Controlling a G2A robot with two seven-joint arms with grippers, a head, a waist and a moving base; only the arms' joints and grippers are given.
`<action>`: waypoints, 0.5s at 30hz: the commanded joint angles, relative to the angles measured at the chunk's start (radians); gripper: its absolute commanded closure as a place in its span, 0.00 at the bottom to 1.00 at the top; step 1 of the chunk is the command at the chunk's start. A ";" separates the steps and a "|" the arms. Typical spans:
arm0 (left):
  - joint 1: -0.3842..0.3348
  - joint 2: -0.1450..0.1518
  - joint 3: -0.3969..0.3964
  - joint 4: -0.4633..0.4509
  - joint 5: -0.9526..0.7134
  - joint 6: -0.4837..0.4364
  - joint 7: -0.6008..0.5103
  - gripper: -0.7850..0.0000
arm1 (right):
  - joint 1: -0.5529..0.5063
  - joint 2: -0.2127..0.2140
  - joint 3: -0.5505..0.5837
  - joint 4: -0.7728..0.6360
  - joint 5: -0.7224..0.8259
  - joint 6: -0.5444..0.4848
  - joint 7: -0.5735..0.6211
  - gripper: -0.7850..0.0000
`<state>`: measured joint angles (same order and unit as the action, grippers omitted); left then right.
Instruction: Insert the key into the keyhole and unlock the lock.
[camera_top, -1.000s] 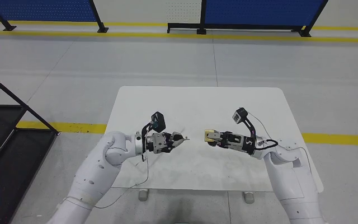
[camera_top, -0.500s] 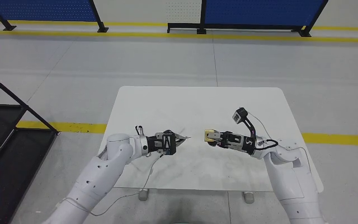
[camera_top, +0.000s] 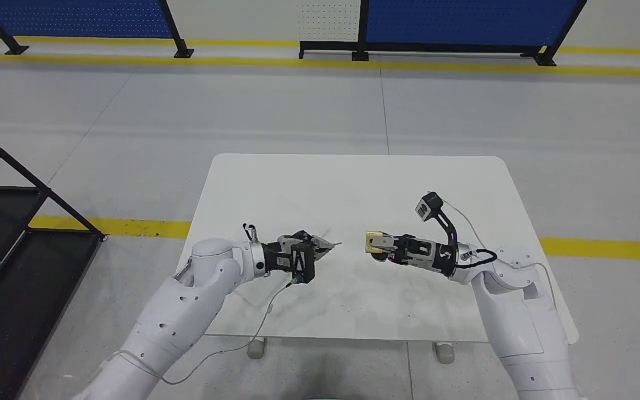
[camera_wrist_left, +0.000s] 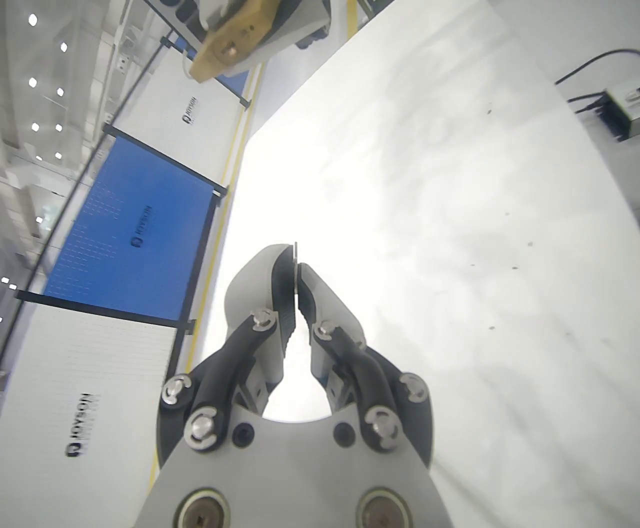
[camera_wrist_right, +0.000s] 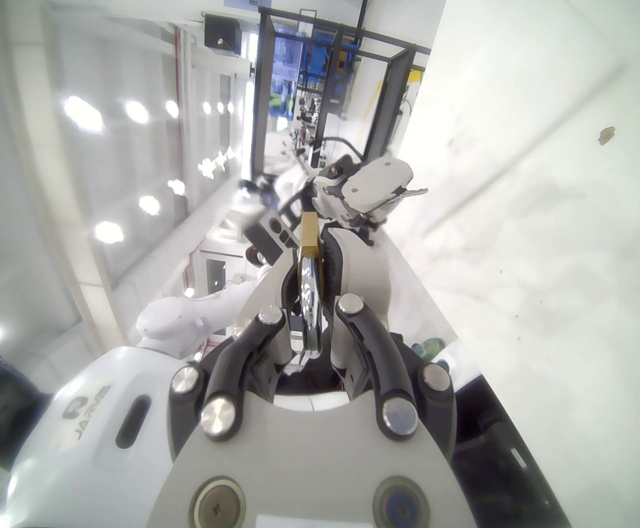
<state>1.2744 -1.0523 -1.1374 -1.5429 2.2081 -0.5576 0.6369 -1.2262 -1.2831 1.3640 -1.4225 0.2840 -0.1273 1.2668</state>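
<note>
Left gripper (camera_wrist_left: 296, 267), pinched shut on key (camera_wrist_left: 296, 246) (thin blade, seen edge-on), held over white table (camera_wrist_left: 450, 200). Farther off, facing the key with a gap between: brass lock (camera_wrist_left: 232, 42), clamped tight in right gripper (camera_wrist_right: 312, 250).

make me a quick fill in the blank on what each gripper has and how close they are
The left gripper is shut on the ____. The right gripper is shut on the brass ____. Both held things hang above the white ____. The two held things are ____ (touching or apart).
Missing words: key; lock; table; apart.
</note>
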 joint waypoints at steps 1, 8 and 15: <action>-0.023 0.009 0.008 0.029 0.117 0.093 0.122 1.00 | 0.000 0.000 0.000 0.000 0.000 0.000 0.000 1.00; -0.095 0.028 0.037 0.115 0.357 0.392 0.390 1.00 | 0.000 0.000 0.000 0.000 0.000 0.000 0.000 1.00; -0.164 0.025 0.063 0.182 0.401 0.433 0.413 1.00 | 0.000 0.000 0.000 0.000 0.000 0.000 0.000 1.00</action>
<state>1.1185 -1.0257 -1.0787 -1.3697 2.6097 -0.1269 1.0485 -1.2262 -1.2831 1.3640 -1.4225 0.2840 -0.1273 1.2668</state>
